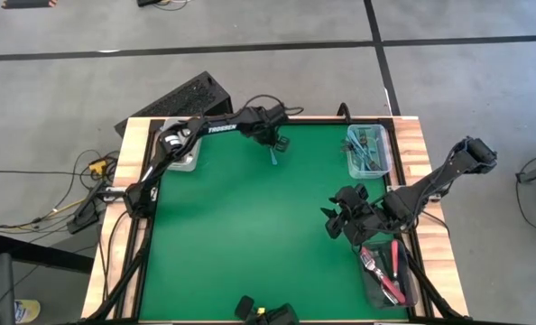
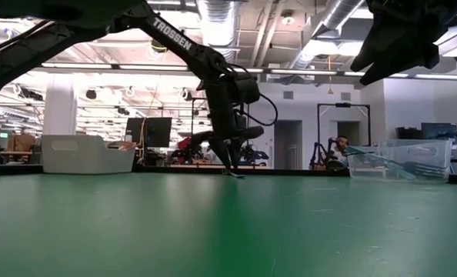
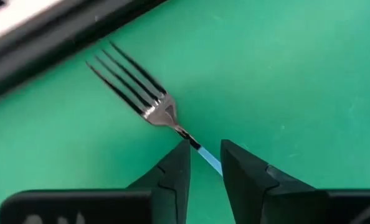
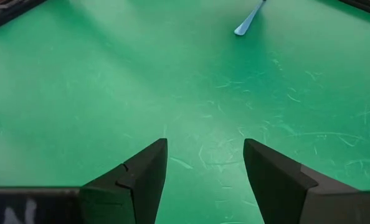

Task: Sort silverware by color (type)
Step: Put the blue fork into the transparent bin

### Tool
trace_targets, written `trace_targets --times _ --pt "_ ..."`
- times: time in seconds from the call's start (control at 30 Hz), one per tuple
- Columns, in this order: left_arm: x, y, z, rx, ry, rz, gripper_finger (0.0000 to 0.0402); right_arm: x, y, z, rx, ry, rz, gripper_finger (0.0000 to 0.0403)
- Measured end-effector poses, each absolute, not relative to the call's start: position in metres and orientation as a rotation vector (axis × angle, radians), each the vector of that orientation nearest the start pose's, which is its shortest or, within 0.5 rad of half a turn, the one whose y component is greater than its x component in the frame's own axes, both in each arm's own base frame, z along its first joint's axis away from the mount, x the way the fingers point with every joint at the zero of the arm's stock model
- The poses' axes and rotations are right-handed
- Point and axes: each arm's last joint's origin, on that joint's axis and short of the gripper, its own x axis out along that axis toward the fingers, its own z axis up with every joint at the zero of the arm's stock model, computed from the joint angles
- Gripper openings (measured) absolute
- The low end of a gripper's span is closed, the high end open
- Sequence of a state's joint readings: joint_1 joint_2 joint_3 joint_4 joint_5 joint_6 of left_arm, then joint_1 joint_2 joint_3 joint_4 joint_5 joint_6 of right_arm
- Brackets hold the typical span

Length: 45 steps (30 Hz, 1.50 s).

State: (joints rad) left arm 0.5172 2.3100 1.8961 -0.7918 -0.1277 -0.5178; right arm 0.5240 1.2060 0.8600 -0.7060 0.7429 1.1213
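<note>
A fork [image 3: 149, 93] with silver tines and a light blue handle lies at the far middle of the green mat [image 1: 250, 235]. My left gripper [image 3: 205, 149] is still part open around its handle; in the high view the gripper [image 1: 275, 144] stands over the fork [image 1: 272, 157]. The handle's free end [image 4: 247, 22] shows in the right wrist view. My right gripper [image 1: 338, 221] hangs open above the mat's right half, with nothing between its fingers [image 4: 141, 174]. My left gripper's two fingers stand apart over the blue handle [image 3: 199, 149] just behind the fork's neck, not yet pinching it [image 3: 175, 168]. The fingers come steeply from above and lie across the handle. The tines [image 3: 126, 71] point toward the table's far edge. Whether the fork is clear of the mat I cannot tell.
A clear bin [image 1: 369, 152] with teal-handled forks stands at the far right. A dark bin [image 1: 390, 271] with pink-red-handled forks stands at the near right. A pale bin [image 1: 182, 153] sits at the far left corner. The mat's middle and left are bare.
</note>
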Motion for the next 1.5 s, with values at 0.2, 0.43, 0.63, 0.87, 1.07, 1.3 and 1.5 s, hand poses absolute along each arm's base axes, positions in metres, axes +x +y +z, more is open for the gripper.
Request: trace_targets --times 0.2,0.43,0.63,0.87,1.07,1.3,1.5 --pt "0.417 0.241 0.165 -0.385 1.141 0.679 0.0085 0.200 0.094 0.246 0.424 0.616 -0.610 0.0238" --pt "0.427 0.223 0.165 0.039 1.253 0.341 0.0051 0.198 0.093 0.244 0.396 0.646 -0.615 0.0238" --pt "0.428 0.223 0.159 0.150 1.306 0.271 0.0017 0.198 0.093 0.244 0.394 0.648 -0.619 0.0238" --pt "0.413 0.221 0.157 0.270 1.508 0.207 0.0004 0.196 0.092 0.243 0.390 0.682 -0.612 0.0238" --pt "0.400 0.212 0.151 0.204 1.644 0.073 0.0000 0.196 0.092 0.243 0.389 0.686 -0.611 0.0238" --pt "0.408 0.203 0.151 0.240 1.631 0.140 0.0000 0.197 0.091 0.243 0.413 0.677 -0.622 0.0238" --pt "0.419 0.197 0.165 0.412 1.586 0.023 0.0000 0.198 0.091 0.243 0.458 0.683 -0.620 0.0238"
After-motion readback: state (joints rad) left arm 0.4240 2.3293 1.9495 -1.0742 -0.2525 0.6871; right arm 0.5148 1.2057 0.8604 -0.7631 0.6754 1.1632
